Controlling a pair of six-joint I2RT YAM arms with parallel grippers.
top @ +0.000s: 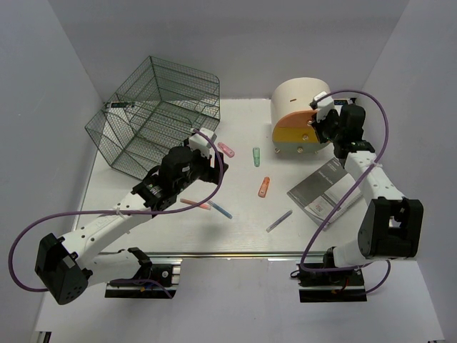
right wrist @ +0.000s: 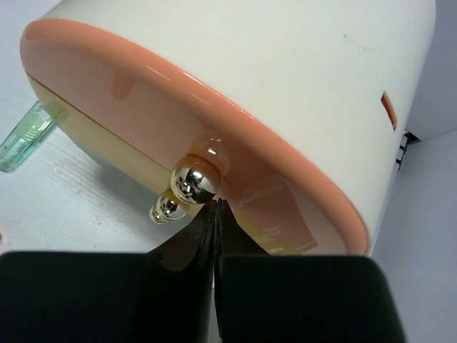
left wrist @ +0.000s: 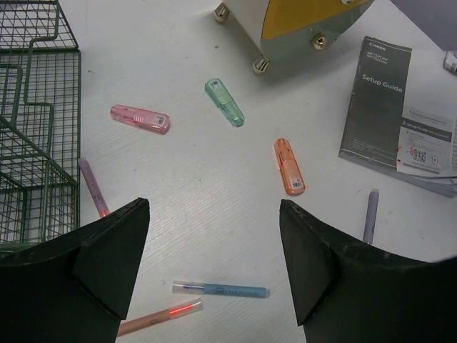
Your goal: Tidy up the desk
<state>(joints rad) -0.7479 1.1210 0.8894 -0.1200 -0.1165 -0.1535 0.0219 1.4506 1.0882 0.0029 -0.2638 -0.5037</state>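
The large flat white desk (top: 243, 225) fills the whole working area, with its metal rail along the near edge and a scatter of small things across its middle. At the far right sits the rounded cream-and-orange drawer box (top: 298, 114), and the right gripper (right wrist: 216, 209) is up against its front. Its jaws are pressed flat together with nothing between them, the tips just beside and below the shiny gold ball knob (right wrist: 194, 179) of the orange top drawer. Closed like that it cannot pinch the knob (more likely it means to hook or nudge the drawer, though that is a guess).

The left gripper (left wrist: 214, 214) hangs spread wide and empty over the middle of the desk, near the dark wire-mesh cage (top: 153, 114) at the far left. Below it lie a pink translucent capped stick (left wrist: 140, 118), a green one (left wrist: 224, 102), an orange one (left wrist: 289, 166) and a blue pen (left wrist: 221, 290), all apart from each other. Wide jaws suit a descent on one of them. A grey setup-guide booklet (left wrist: 385, 107) lies at the near right.
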